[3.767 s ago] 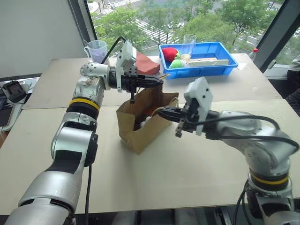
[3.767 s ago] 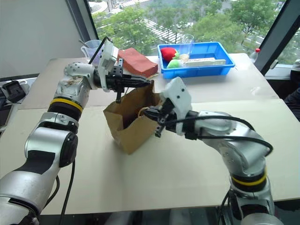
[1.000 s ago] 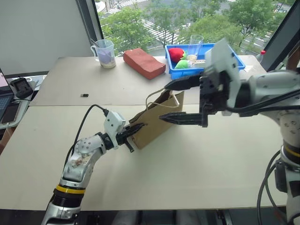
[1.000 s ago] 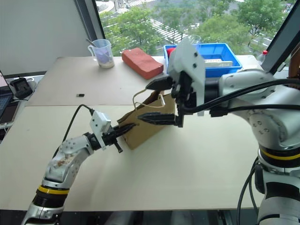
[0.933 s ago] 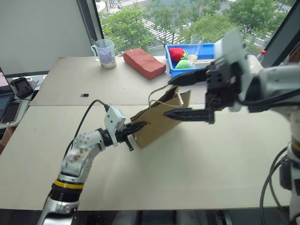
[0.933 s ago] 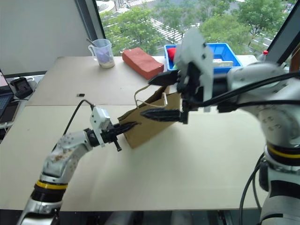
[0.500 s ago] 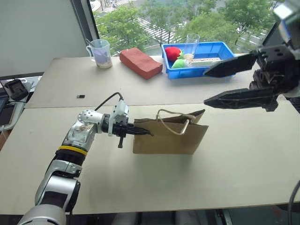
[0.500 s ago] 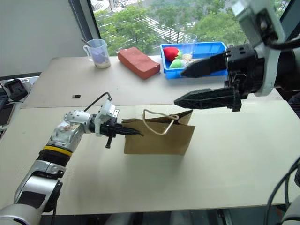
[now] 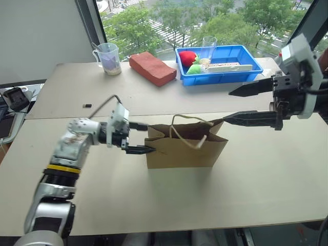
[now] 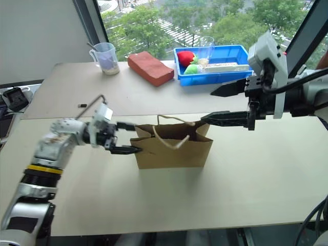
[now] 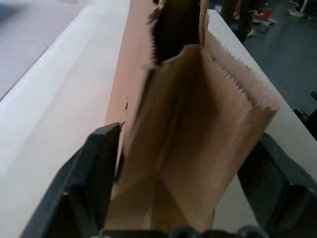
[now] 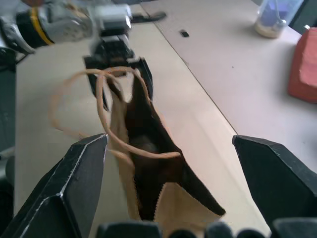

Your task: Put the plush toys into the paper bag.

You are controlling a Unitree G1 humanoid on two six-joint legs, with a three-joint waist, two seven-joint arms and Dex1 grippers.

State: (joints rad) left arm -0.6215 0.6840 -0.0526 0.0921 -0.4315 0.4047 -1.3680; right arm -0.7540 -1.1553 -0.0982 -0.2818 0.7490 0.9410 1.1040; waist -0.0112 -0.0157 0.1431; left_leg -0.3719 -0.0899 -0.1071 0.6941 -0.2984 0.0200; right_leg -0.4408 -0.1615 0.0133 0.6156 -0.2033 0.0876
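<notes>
The table point(image 9: 169, 200) carries the paper bag point(image 9: 185, 151), standing upright near its middle with the mouth open and cord handles looped over the top. Inside it, the right wrist view shows a dim rounded shape low down; which plush toy it is cannot be told. The right gripper point(image 9: 240, 105) hangs by the bag's right top edge, fingers spread wide, holding nothing. The left gripper point(image 9: 139, 137) sits at the bag's left end, fingers wide, one on each side of the end fold. Behind: blue tray point(image 9: 245, 73), reddish-brown block point(image 9: 152, 68), measuring cup point(image 9: 107, 57).
</notes>
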